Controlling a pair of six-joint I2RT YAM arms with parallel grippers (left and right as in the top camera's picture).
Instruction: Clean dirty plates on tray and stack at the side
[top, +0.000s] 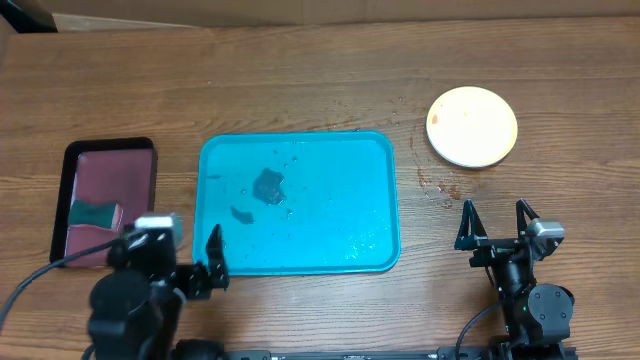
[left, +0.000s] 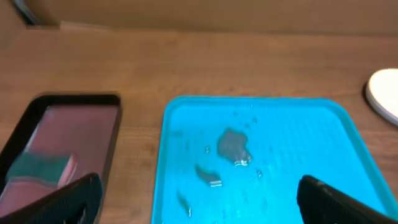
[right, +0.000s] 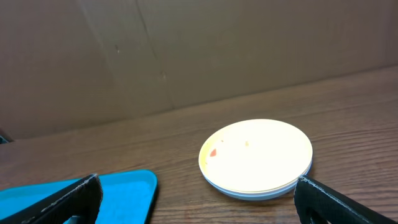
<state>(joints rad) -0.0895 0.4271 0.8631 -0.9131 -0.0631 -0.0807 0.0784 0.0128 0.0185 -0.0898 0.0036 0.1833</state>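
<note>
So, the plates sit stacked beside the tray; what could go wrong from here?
1. The top plate shows a reddish spot near its rim, so the stack may not be fully clean.
2. Wet dark residue lies on the tray, and drops mark the table beside it; a passing arm could spread them.

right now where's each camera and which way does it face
overhead: above the wooden table, looking straight down; both arms show.
left wrist: on left arm, facing the teal rectangular plastic tray; open left end effector shows.
right wrist: on right arm, facing round pale stacked plastic plates; open right end effector.
shared: tray in all three.
</note>
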